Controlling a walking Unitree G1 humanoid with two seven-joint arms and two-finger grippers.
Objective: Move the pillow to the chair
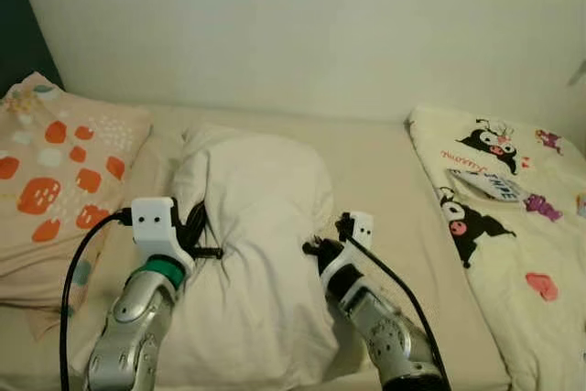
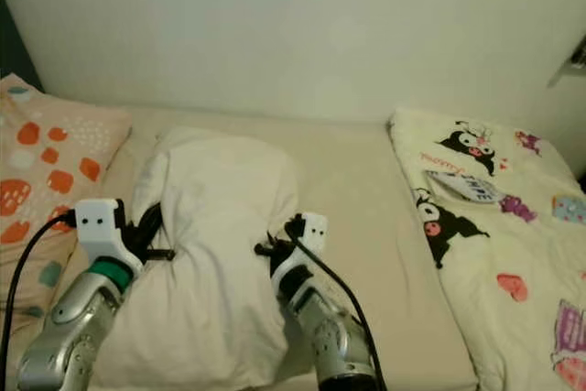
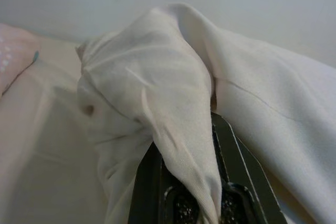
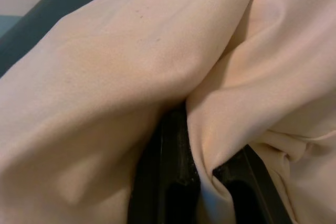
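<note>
Pillow: a plain white pillow is lying lengthwise on the beige bed, near the middle, running from near to far; both grippers are pinching it at its sides.
Left gripper: the left gripper is pressing into the pillow's left edge; in the left wrist view its black fingers are closing on a bunched fold of white cloth, leaving only a narrow gap taken up by fabric.
Right gripper: the right gripper is biting into the pillow's right edge; in the right wrist view its fingers are sitting nearly together with a tuck of cloth squeezed between them.
Left of the pillow: a second pillow with orange spots is lying at the bed's left side, a little apart from the white one.
Right of the pillow: a cream blanket with cartoon figures is covering the bed's right side, well apart from the pillow.
Far side: a pale wall is rising behind the bed.
</note>
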